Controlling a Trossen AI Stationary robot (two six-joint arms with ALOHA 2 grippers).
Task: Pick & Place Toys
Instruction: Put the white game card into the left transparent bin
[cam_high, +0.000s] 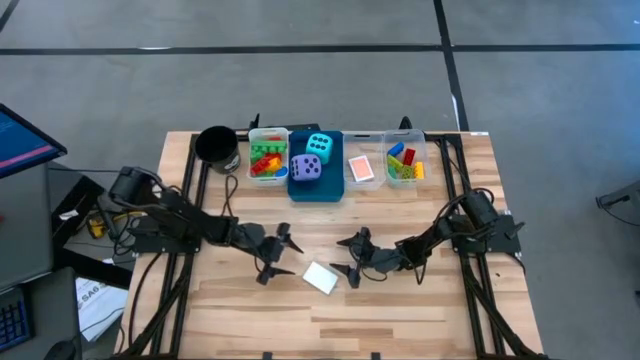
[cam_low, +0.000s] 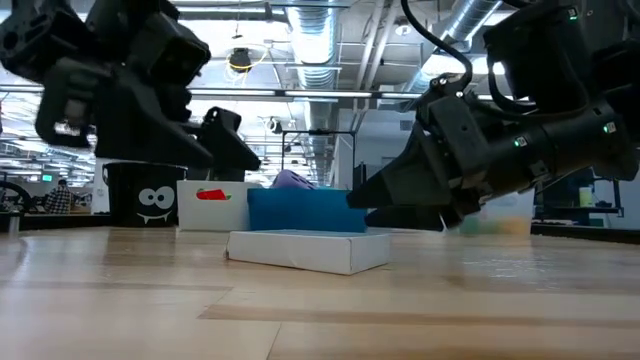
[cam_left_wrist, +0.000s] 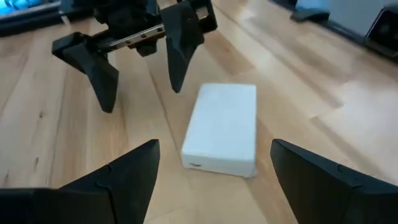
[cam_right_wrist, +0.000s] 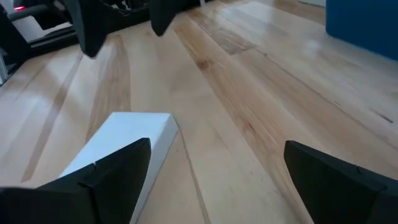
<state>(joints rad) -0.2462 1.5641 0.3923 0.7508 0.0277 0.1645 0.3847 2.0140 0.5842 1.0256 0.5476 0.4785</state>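
On the front middle of the slatted wooden table (cam_high: 420, 310): a white card box (cam_high: 321, 277), flat, rectangular, smooth and matte with crisp edges, lying on its broad face, long axis slanted from back-left to front-right in the high view. Just left of it, left gripper (cam_high: 276, 253), fingers spread wide, holding nothing, low over the wood. Just right of it, right gripper (cam_high: 352, 257), likewise wide open and empty, dark wedge-shaped fingers aimed across the box toward the other arm. Neither touching the box as far as can be told.

Along the back edge, well apart from the box: black cup (cam_high: 217, 147), round; clear bin (cam_high: 267, 156) of glossy bricks; blue bin (cam_high: 316, 170) with purple die (cam_high: 306, 169) and cyan die (cam_high: 320, 145), soft, dotted cubes; two further clear bins, one with an orange card (cam_high: 361, 169), flat, one with more bricks (cam_high: 404, 163).
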